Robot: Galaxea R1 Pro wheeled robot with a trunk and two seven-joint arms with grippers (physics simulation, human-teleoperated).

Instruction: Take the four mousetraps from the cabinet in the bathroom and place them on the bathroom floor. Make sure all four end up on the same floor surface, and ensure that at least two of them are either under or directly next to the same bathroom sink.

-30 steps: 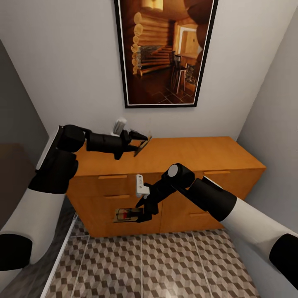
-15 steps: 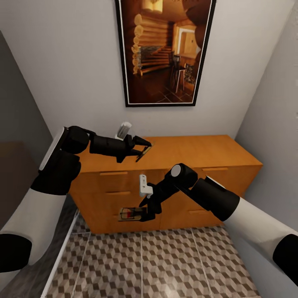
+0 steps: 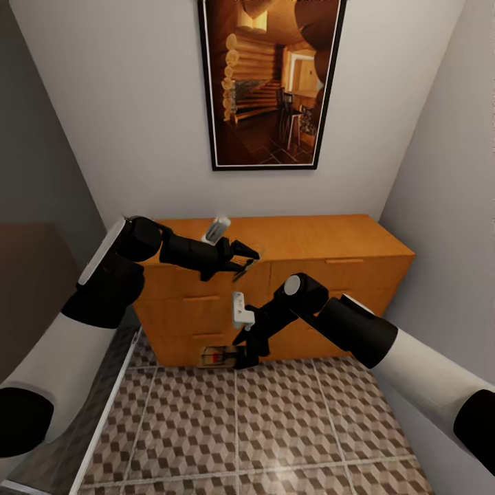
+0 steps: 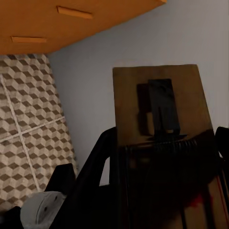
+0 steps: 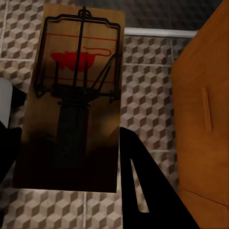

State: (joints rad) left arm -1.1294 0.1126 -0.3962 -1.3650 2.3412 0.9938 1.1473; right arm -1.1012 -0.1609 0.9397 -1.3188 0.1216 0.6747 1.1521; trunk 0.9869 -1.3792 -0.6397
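Two mousetraps are in your grasp: the left hand (image 3: 242, 260) is clamped on one (image 4: 164, 143) up at the level of the cabinet (image 3: 323, 251) top, seen edge-on from the head, and the right hand (image 3: 242, 356) grips another (image 3: 216, 357) low in front of the drawer fronts, well above the bathroom floor (image 3: 275, 426). By my reading you're at the carry-and-place step. Next you'll need to turn toward the sink and lower both traps onto the tiles beside it. I cannot make out the sink or the other two traps here, and the dark fingers blur into the left trap.
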